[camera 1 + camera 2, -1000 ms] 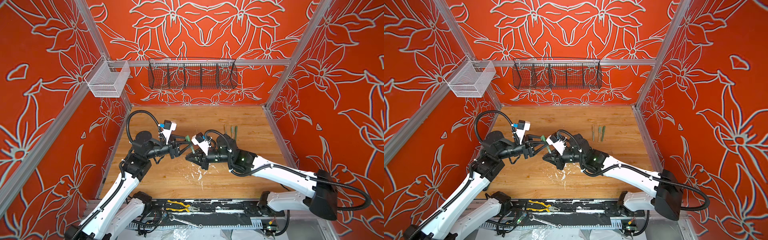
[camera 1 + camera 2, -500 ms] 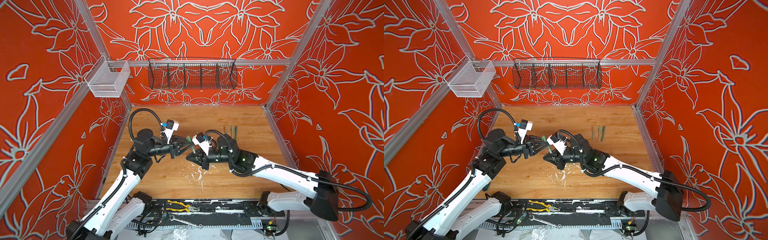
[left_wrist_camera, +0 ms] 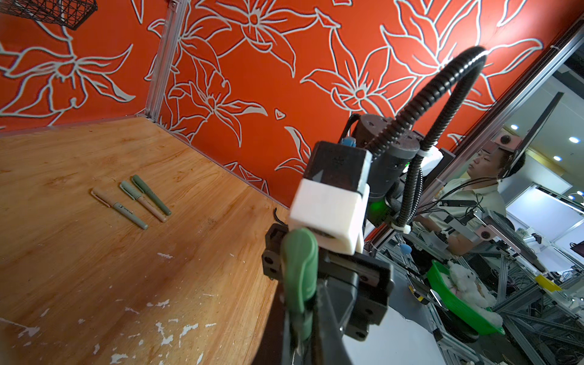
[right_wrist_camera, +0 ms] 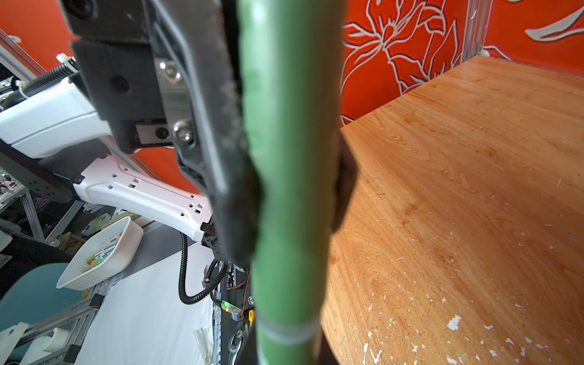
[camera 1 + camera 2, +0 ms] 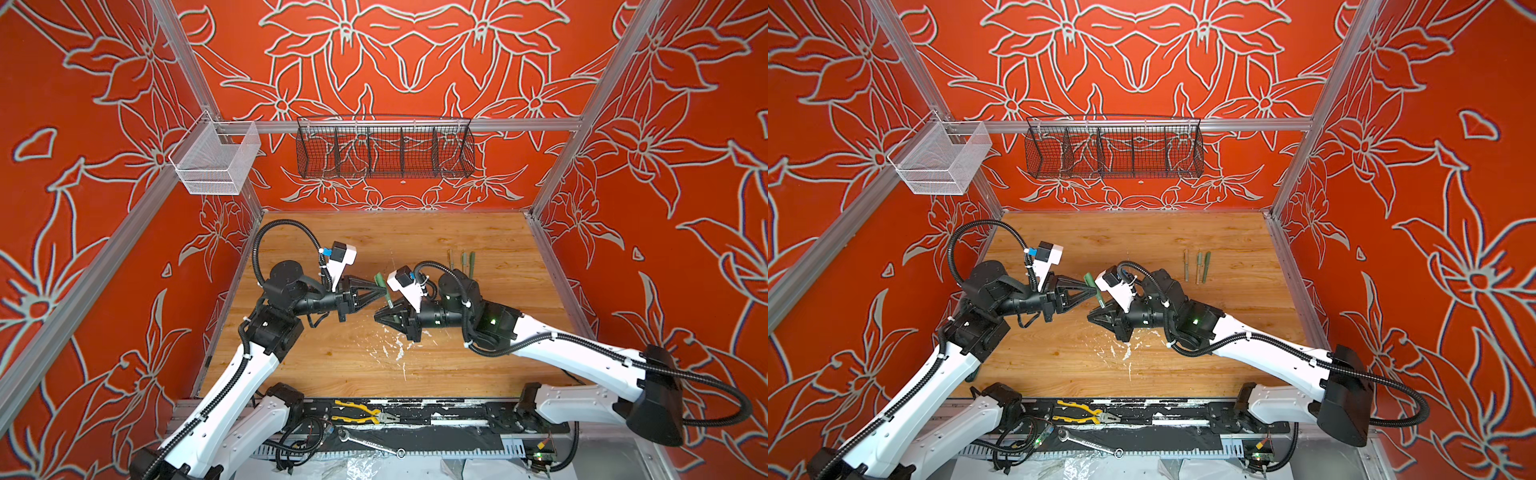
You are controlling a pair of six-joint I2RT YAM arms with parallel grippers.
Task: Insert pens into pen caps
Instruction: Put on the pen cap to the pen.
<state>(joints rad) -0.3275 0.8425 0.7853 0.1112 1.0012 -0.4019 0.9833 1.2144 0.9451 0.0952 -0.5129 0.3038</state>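
Pen (image 4: pixel 287 221), green | left pincer (image 5: pixel 1094 292) clamped on its cap (image 3: pixel 299 259); right pincer (image 5: pixel 384 311) clamped on its shaft | we judge capping in hand | next: push together, kept in line.

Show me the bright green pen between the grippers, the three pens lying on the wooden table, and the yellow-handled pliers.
bright green pen (image 4: pixel 284 158): right wrist view, mid-barrel.
three pens (image 3: pixel 143 202): left wrist view, middle pen's barrel.
yellow-handled pliers (image 5: pixel 353 406): a top view, one yellow handle.
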